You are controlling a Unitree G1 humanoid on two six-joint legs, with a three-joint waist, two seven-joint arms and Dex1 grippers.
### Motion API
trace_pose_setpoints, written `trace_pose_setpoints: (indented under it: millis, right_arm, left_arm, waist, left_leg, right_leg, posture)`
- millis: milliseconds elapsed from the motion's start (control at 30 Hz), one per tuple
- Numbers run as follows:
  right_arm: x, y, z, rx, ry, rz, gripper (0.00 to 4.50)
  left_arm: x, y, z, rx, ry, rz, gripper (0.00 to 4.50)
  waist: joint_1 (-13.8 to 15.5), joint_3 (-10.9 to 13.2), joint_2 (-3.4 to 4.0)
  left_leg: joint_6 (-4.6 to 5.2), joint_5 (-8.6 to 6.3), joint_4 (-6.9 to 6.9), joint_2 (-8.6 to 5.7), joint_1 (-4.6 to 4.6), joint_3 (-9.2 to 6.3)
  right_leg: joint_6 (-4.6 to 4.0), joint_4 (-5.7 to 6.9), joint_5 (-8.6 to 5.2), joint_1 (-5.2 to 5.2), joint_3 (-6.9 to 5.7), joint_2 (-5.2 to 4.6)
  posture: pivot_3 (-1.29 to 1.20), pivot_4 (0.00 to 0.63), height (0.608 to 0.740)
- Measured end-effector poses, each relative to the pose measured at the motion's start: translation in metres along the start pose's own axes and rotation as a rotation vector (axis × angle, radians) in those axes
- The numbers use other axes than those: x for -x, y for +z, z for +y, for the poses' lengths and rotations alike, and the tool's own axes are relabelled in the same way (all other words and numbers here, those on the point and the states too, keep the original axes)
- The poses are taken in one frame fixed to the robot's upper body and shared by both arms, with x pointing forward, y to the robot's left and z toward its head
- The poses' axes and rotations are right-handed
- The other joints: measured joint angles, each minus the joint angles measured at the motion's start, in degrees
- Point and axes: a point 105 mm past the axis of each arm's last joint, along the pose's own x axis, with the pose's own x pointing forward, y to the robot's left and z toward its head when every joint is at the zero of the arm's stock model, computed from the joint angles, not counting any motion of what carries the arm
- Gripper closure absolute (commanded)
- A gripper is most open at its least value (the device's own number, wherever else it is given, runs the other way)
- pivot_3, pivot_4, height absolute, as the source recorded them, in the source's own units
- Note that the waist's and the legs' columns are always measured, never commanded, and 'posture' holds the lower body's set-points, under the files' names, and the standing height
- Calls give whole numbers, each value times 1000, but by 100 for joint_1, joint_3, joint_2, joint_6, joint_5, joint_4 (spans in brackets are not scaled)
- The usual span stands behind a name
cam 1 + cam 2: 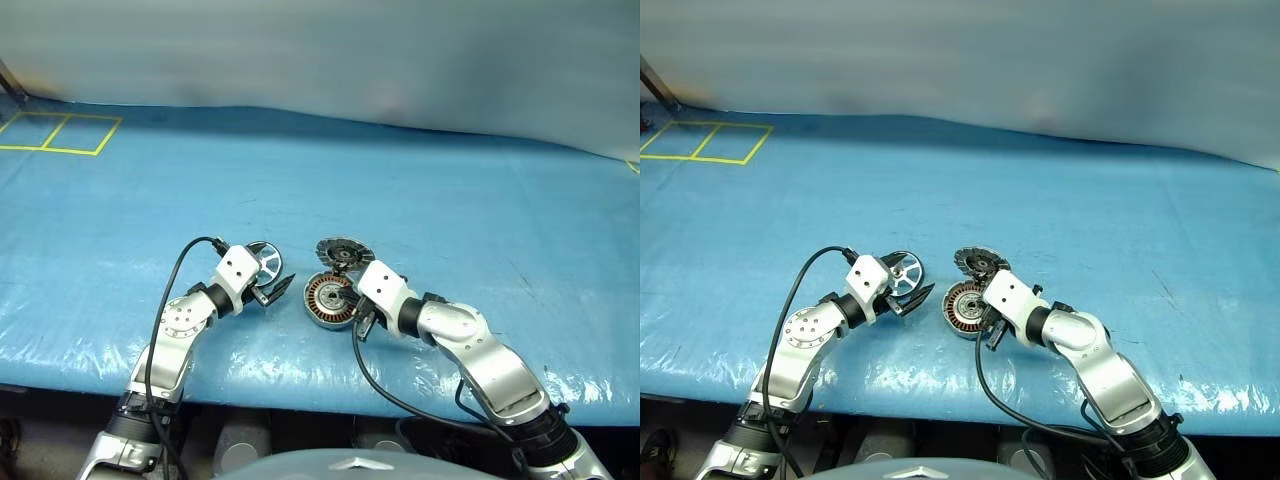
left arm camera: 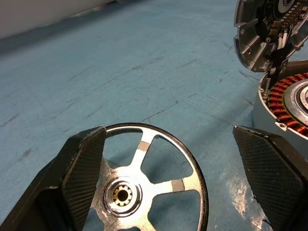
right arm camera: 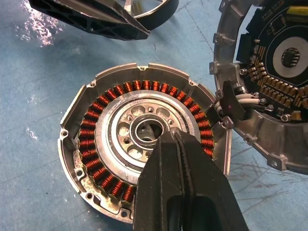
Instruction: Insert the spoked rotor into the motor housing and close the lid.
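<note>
Head views: a blue tarp-covered table (image 1: 420, 180) carries the motor housing (image 1: 329, 299), lying flat near the front edge with its ring of copper windings facing up. The lid (image 1: 343, 251) stands open, tilted up from the housing's far edge and joined to it there. The spoked rotor (image 1: 266, 264) sits just left of the housing, apart from it, between the fingers of the left gripper (image 1: 272, 290), whose jaws stand wide apart; whether the fingers touch the rim cannot be told here. The right gripper (image 1: 990, 322) reaches in from the right over the housing's near right side, jaws together, nothing between them. Yellow tape lines (image 1: 58, 133) mark the tarp's far left corner. Left wrist view: the two black textured fingers (image 2: 82, 163) are spread wide; the rotor (image 2: 149, 187) stands upright on the tarp between them, close against one finger and well clear of the other, so no clamp on it. Five flat spokes and a splined hub are visible. Housing windings (image 2: 288, 96) and the raised lid (image 2: 260, 33) show beyond the far finger. Right wrist view: the closed fingers (image 3: 185, 187) point at the housing's centre, tips over the inner bearing ring beside the windings (image 3: 103, 144); contact cannot be confirmed. The lid's inner face (image 3: 274, 77) with its circuit board leans beside the housing, white wires at the joint. One finger of the left gripper (image 3: 91, 17) and a part of the rotor rim (image 3: 159, 9) lie past the housing.
</note>
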Motion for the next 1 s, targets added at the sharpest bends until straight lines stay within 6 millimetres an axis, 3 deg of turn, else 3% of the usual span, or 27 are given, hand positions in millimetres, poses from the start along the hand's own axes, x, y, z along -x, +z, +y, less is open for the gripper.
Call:
trace_pose_setpoints:
  millis: [633,1000]
  right_arm:
    - [-1,11,9,-59,45,-47,4460]
    - [4,11,-12,-49,-54,-44,4460]
  left_arm:
    - [0,-1,0,-8,1,6,0]
    - [-1,-1,-2,-6,-3,6,0]
  waist:
    - [-7,2,1]
    - [-7,2,1]
  left_leg:
    - [0,0,0,0,0,0]
    - [0,0,-2,0,-1,0]
  right_leg:
    - [0,1,0,0,0,0]
    - [-1,0,0,-1,0,0]
  posture:
    - [0,150,740]
    - [0,150,740]
